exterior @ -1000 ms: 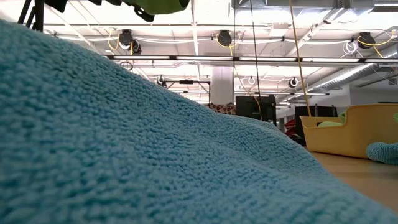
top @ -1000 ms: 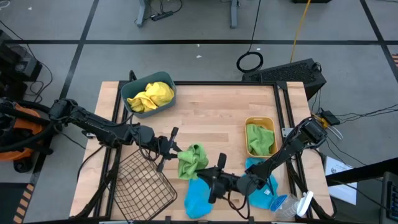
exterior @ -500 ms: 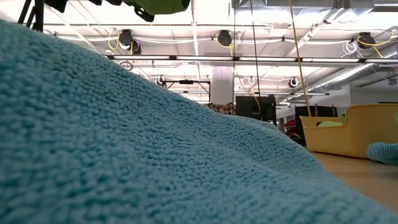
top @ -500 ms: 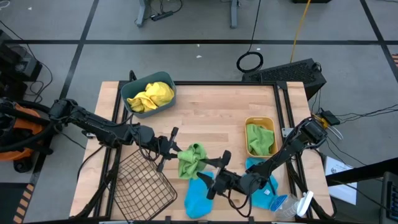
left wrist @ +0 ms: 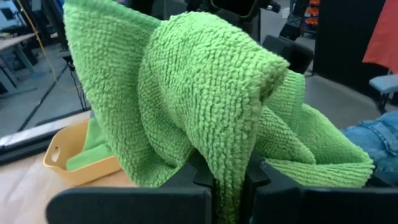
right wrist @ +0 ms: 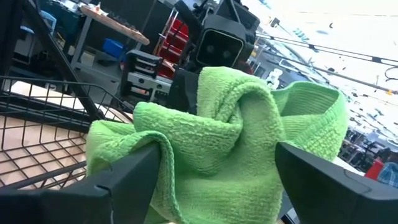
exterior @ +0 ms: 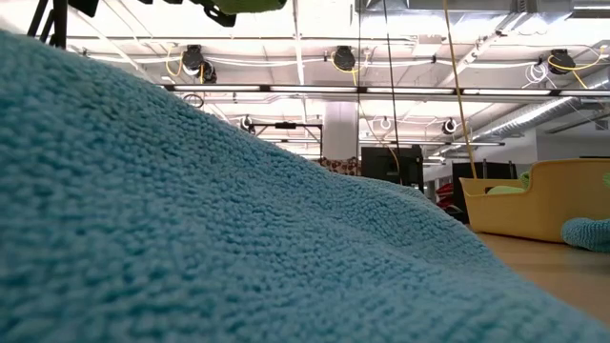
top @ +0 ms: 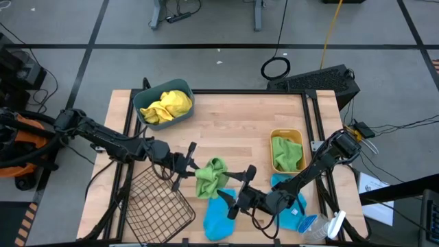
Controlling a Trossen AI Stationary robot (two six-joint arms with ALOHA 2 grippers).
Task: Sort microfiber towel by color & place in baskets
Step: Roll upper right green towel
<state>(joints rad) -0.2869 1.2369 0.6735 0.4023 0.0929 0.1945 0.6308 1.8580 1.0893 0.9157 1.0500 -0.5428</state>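
A bunched green towel (top: 211, 176) hangs over the table's middle front, with my left gripper (top: 190, 165) shut on it. My right gripper (top: 239, 191) is open just right of it, one finger on each side of the towel (right wrist: 211, 130). One blue towel (top: 218, 218) lies at the front edge and fills the low view (exterior: 191, 238). Another blue towel (top: 293, 204) lies under my right arm. Yellow towels (top: 167, 104) lie in the teal bin (top: 143, 115), and a green towel (top: 287, 154) lies in the orange tub (top: 274, 134). My left gripper pinches a fold of the green towel (left wrist: 227, 163) between its two fingers, coming level from the table's left. The towel bulges past the fingers in a loose bunch, lifted clear of the table. Whether my right gripper's open fingers (right wrist: 134, 169) touch the towel, I cannot tell.
The dark wire basket (top: 159, 204) lies at the front left, below my left arm. A clear bottle (top: 321, 227) lies at the front right corner. Bare wood shows across the table's middle and far side.
My right gripper has opened and let go of the green towel, staying in place beside it. The towel stays bunched in my left gripper, clear of the table.
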